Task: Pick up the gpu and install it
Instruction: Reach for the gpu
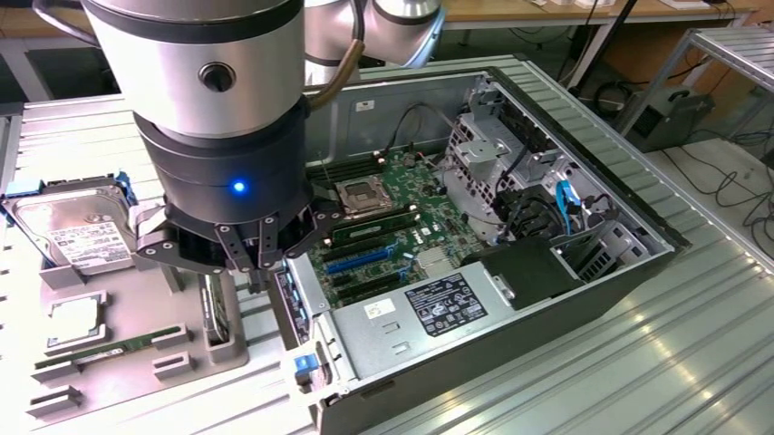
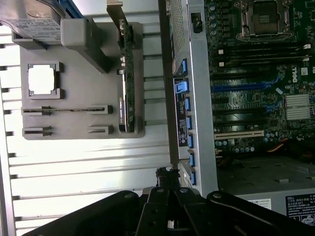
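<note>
Step in hand: pick-up, not yet made. Jaws clenched, empty, hanging over the tabletop point(image 2: 74, 167) between tray point(image 2: 69, 123) and case wall point(image 2: 199, 73). Gpu point(image 2: 127, 93) stands on edge in its tray slot, near the jaws but untouched.

Judgement: a grasp calls for parting the jaws and squaring them to the card's top edge.

Room: open above the card. Sideways it is tight, with the case wall just beside the tray.

a ribbed metal table point(image 1: 677, 362) catches bright glare. beyond it runs a wooden workbench point(image 1: 545, 11); at the exterior view's right, a black box point(image 1: 672, 113) and loose cables point(image 1: 740, 186) lie on the pale floor point(image 1: 695, 172).
</note>
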You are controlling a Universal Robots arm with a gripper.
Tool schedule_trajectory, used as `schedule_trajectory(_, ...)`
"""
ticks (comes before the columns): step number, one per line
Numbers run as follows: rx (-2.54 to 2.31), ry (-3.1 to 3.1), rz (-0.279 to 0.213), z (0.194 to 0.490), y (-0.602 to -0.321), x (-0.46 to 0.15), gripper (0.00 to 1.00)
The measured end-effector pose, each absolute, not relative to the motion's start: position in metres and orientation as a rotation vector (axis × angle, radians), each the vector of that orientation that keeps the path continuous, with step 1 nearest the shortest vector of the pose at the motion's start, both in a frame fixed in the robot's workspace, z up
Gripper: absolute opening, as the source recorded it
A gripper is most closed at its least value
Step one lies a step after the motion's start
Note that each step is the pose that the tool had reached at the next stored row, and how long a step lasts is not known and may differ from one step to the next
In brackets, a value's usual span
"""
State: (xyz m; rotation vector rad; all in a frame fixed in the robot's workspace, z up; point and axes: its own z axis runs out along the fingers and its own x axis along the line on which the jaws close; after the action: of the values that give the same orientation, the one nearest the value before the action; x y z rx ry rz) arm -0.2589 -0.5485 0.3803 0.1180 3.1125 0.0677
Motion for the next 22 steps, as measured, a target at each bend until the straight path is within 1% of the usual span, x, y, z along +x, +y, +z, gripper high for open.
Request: schedule_trajectory(22, 0.118, 3.112, 0.068, 0.3798, -0.5569, -0.2589, 0.11)
